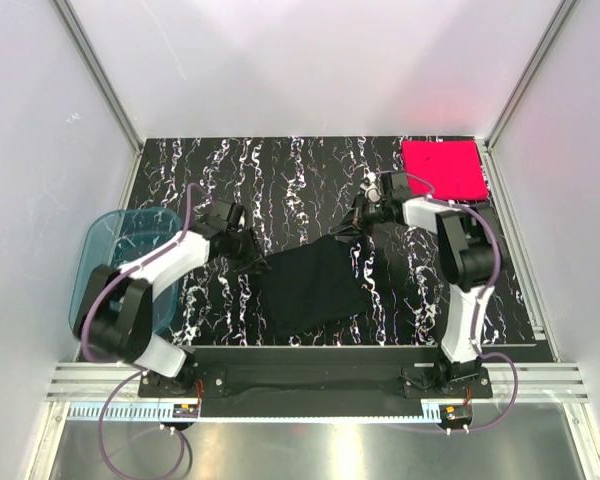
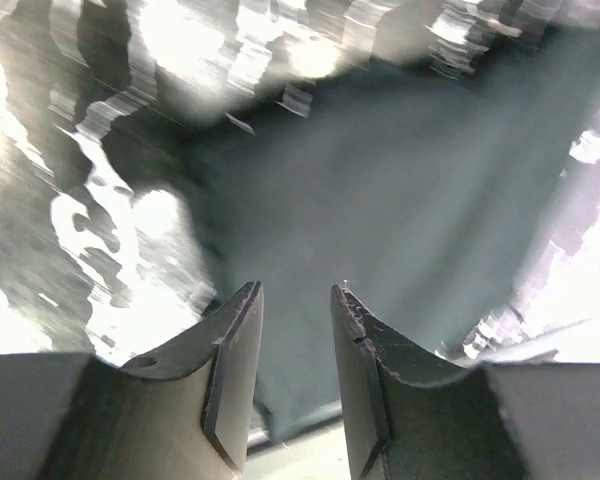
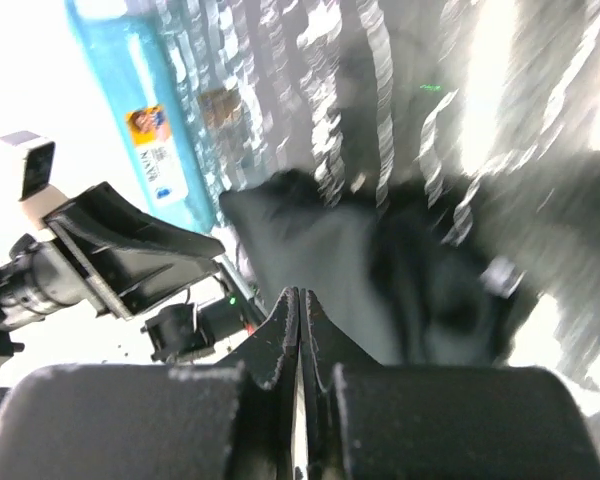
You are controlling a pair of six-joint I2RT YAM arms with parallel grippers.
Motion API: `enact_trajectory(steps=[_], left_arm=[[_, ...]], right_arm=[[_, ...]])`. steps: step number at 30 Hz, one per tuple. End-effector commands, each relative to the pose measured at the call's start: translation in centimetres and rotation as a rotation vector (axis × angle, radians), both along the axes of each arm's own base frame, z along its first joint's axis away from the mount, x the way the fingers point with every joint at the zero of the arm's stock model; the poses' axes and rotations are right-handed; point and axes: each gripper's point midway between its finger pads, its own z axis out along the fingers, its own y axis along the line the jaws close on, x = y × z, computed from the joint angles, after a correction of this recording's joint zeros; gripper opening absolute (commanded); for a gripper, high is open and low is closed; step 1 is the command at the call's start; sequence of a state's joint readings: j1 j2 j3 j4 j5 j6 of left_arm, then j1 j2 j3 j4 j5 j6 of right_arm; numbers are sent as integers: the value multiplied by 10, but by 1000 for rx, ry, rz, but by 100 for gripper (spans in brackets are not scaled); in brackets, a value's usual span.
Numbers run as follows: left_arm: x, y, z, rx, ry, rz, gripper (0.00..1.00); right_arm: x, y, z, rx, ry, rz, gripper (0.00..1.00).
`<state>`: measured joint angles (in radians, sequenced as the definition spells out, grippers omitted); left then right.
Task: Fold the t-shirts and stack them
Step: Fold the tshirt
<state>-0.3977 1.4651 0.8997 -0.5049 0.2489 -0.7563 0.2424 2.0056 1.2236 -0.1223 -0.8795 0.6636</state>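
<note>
The black t-shirt [image 1: 310, 285] lies as a folded slab in the middle of the marbled table [image 1: 280, 170]. Its far right corner rises in a peak to my right gripper [image 1: 357, 224]. In the right wrist view that gripper [image 3: 300, 292] has its fingers pressed together at the cloth's edge, with bunched black t-shirt [image 3: 420, 290] just beyond. My left gripper [image 1: 252, 250] hovers at the shirt's far left corner. Its fingers [image 2: 295, 290] stand apart with nothing between them, above the black t-shirt [image 2: 400, 200]. The pink-red t-shirt [image 1: 442, 167] rests as a neat square at the back right.
A translucent blue tub [image 1: 120, 255] stands at the left edge beside the left arm; it also shows in the right wrist view as the blue tub [image 3: 140, 90]. White walls with metal rails enclose the table on three sides.
</note>
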Motion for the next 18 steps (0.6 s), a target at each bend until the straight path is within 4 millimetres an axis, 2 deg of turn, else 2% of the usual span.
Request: enact_trajectory(steps=[1, 2, 3, 4, 5, 6, 9, 10, 11, 12, 13, 14, 16, 17, 18], left_arm=[[15, 4, -21, 16, 19, -52, 38], [17, 5, -35, 30, 46, -52, 38], [20, 6, -40, 37, 53, -50, 38], [26, 5, -41, 31, 51, -49, 37], [28, 5, -51, 37, 72, -49, 37], [30, 4, -52, 40, 75, -51, 37], [41, 3, -44, 54, 51, -57, 37], [43, 5, -41, 64, 41, -59, 37], [44, 6, -34, 71, 37, -61, 37], [46, 9, -24, 84, 9, -56, 37], [44, 11, -18, 94, 7, -60, 38], [45, 13, -11, 96, -8, -56, 40], [42, 18, 7, 111, -44, -47, 41], [41, 20, 13, 115, -55, -43, 43], [39, 22, 18, 122, -66, -42, 45]], right_arm=[[18, 10, -13, -11, 34, 1, 4], [20, 10, -19, -19, 45, 2, 4], [18, 8, -32, -37, 84, 2, 4], [23, 8, -36, -57, 70, 6, 4], [21, 7, -45, -72, 94, 8, 4], [19, 5, -48, -88, 109, 9, 4], [20, -1, -45, -146, 88, 25, 4], [27, -5, -40, -187, 41, 28, 5], [22, -9, -29, -214, 43, 33, 9], [26, -15, -24, -264, 20, 20, 12], [31, -19, -12, -295, -28, 27, 16], [24, -24, 3, -332, -31, 28, 24], [26, -36, 21, -431, -99, 26, 38], [16, -44, 36, -480, -109, 23, 46], [14, -49, 43, -521, -132, 21, 68]])
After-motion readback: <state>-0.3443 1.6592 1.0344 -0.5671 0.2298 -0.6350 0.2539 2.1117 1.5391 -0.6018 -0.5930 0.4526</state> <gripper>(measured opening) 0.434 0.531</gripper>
